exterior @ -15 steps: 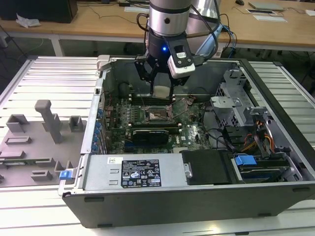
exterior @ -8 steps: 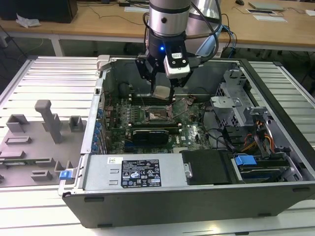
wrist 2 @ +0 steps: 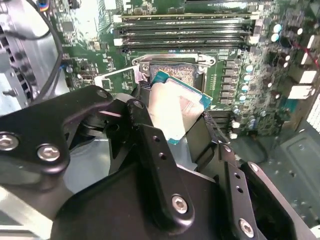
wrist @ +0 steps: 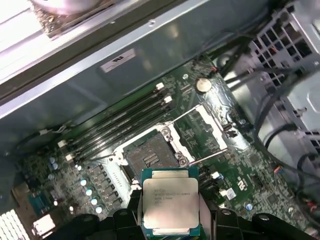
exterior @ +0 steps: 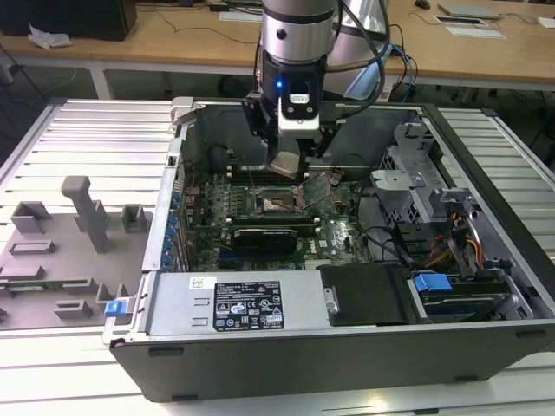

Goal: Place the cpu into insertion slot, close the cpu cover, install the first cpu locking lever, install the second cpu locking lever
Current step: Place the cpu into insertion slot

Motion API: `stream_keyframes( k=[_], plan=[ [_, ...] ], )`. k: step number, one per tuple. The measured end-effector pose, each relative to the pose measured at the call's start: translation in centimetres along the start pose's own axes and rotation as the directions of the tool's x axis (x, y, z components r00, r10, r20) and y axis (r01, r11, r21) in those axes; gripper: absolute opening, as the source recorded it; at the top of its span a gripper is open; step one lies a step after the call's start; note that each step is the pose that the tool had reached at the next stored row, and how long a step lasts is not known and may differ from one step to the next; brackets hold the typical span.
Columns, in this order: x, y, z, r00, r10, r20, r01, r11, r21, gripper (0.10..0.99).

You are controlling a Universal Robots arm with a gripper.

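At the near edge of the open black and silver computer case (exterior: 347, 364) lies a grey metal power-supply box with a white label (exterior: 247, 305), and beyond it the green motherboard (exterior: 204, 221) covers the case floor. Near the board's middle sits the insertion slot (exterior: 279, 204), a square dark-framed socket whose dull grey contact field lies bare in both wrist views (wrist: 150, 157) (wrist 2: 175, 72). The cpu cover (wrist 2: 120, 77), a thin silver metal plate, is swung up off the slot and leans away along one side of it. Above the slot hangs the black two-fingered gripper (exterior: 290, 149) (wrist: 171, 217) (wrist 2: 176, 125). Its fingers (wrist: 134, 220) are clamped narrowly on opposite edges of the cpu (exterior: 286, 163) (wrist: 170, 205) (wrist 2: 177, 107), a small square chip with a pale silver top and green rim. The chip is tilted and raised clear of the socket. Past the slot, long black memory slots (wrist: 125, 120) run toward the case's far wall, and wooden desks (exterior: 173, 43) stand behind.
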State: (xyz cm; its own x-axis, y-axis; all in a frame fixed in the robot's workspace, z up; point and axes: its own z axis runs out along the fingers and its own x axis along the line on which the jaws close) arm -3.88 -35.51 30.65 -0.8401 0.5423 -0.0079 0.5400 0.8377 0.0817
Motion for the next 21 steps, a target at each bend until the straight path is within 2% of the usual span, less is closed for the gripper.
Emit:
stream_keyframes(
  k=[2,4,7,12,14,17,19,21],
  plan=[
    [0.0,0.0,0.01,0.9993,0.038,0.0031,-0.038,0.9993,0.0,0.541],
    [0.0,0.0,0.03,0.9954,0.095,0.0078,-0.095,0.9954,0.0,0.541],
    [0.0,-0.01,0.08,0.9835,0.18,0.0148,-0.18,0.9836,0.0,0.541],
    [0.0,-0.01,0.12,0.9658,0.259,0.0215,-0.259,0.966,-0.001,0.541],
    [0.0,-0.01,0.13,0.9549,0.296,0.0246,-0.296,0.9552,-0.001,0.541],
    [0.0,-0.01,0.16,0.927,0.374,0.0312,-0.374,0.9275,-0.003,0.541],
    [0.0,-0.01,0.18,0.9023,0.43,0.0359,-0.43,0.9029,-0.005,0.541],
    [0.0,-0.02,0.18,0.8884,0.457,0.0384,-0.458,0.8892,-0.005,0.541]
  ],
)
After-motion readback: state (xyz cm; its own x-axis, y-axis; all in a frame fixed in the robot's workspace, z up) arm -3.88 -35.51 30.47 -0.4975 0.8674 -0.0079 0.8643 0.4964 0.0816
